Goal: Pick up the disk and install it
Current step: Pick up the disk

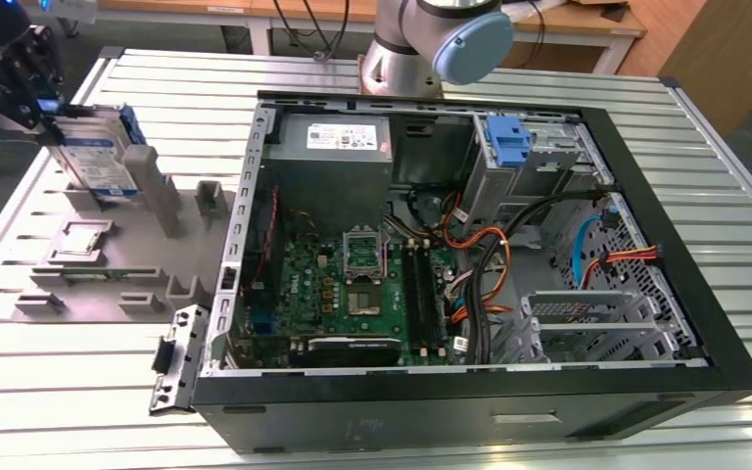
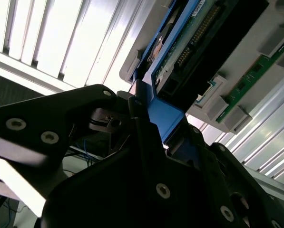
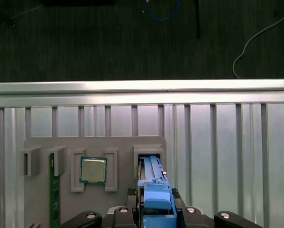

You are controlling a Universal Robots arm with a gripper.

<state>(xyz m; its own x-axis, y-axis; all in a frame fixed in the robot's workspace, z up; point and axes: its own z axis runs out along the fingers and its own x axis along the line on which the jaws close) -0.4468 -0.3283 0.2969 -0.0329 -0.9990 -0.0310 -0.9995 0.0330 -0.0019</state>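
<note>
The claw (image 3: 154, 198) is clamping onto the blue frame of the disk (image 1: 97, 155); in both wrist views its dark fingers (image 2: 138, 111) are pressing that blue edge from either side. The disk is standing on edge, directly below the claw. Judging by the exterior view, its long side is running down from the claw into a slot (image 3: 149, 153) of the grey rack (image 1: 128, 286), with the flat faces upright. Whether its lower edge is resting on the bottom of the slot cannot be told.

The rack is also holding a square processor chip (image 3: 93, 169) in its own recess and a green memory stick (image 3: 52, 190) on edge in another slot.

The rack is lying on the slatted metal tabletop (image 1: 709, 147). Just beside it, toward the exterior view's right, the open computer case (image 1: 481, 411) is lying on its side, showing its green board and cables. At the far corner of the case a metal drive bay is carrying a blue bracket (image 1: 512, 139), well apart from the claw and the disk.
</note>
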